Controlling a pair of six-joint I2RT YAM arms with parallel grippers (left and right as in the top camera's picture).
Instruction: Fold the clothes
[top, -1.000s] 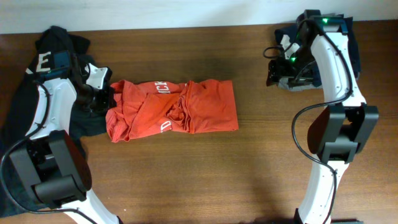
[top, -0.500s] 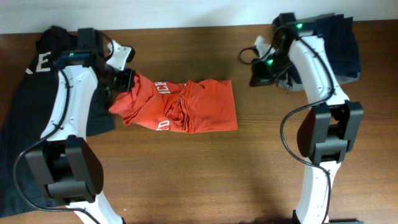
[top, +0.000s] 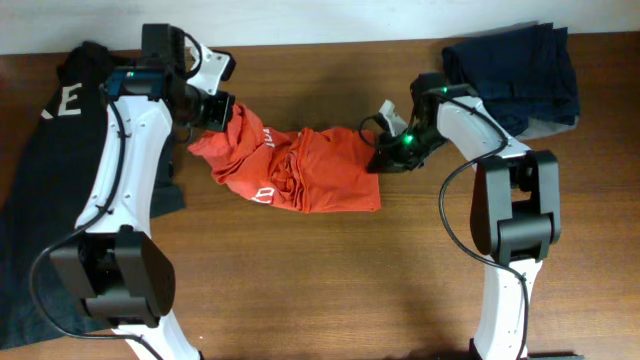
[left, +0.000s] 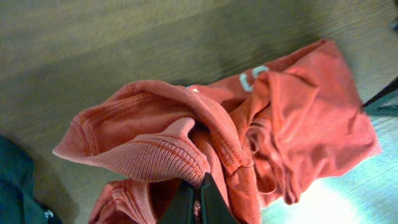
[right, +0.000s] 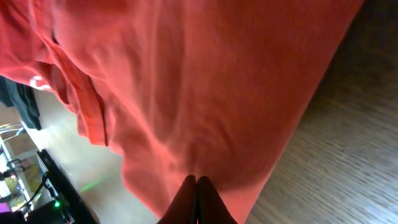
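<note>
The clothes, an orange-red T-shirt (top: 305, 172), lie crumpled on the wooden table (top: 300, 280), with bits of white lettering showing on the left half. My left gripper (top: 215, 112) is shut on a ribbed edge of the shirt (left: 161, 155) and holds its left end raised off the table; the fingertips (left: 200, 191) pinch that ribbing. My right gripper (top: 378, 160) sits at the shirt's right edge. Its jaws (right: 196, 184) are shut, and the red cloth (right: 186, 81) puckers at the tips.
A folded dark navy garment (top: 520, 75) lies at the back right. A black garment with white lettering (top: 55, 140) covers the left side of the table, and its edge shows in the left wrist view (left: 15, 180).
My left gripper carried the shirt's left end up and to the right. My right arm swung from the navy pile to the shirt's right edge and its jaws shut there.
</note>
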